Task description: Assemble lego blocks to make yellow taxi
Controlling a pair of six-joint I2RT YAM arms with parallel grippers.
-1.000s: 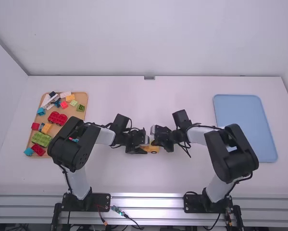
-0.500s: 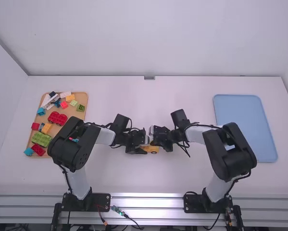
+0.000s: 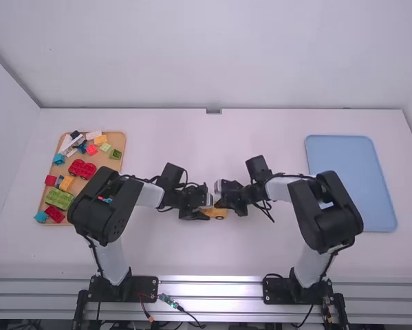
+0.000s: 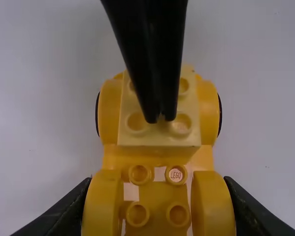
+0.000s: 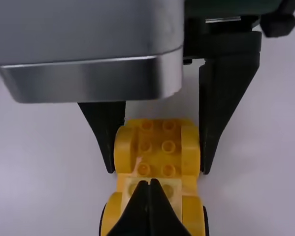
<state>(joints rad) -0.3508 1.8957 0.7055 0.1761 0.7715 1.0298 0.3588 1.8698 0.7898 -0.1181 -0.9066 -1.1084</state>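
Yellow toy-brick taxi base (image 4: 158, 196) on the white tabletop (image 3: 219, 254), clamped across its sides by the left claw (image 5: 157, 171). Change: right arm (image 3: 338, 221) has folded slightly inward at the elbow; its claw (image 4: 160, 118), fingers together, is over the pale-yellow studded block (image 4: 159, 136) atop the base. Likely pressing it home; seating cannot be told.

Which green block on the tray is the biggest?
The long green block at the tray's robot end; the light green one and darker one are smaller.

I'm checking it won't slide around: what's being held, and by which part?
The left gripper holds the yellow car base by the rounded fenders at one end. The right gripper is shut and holds nothing.
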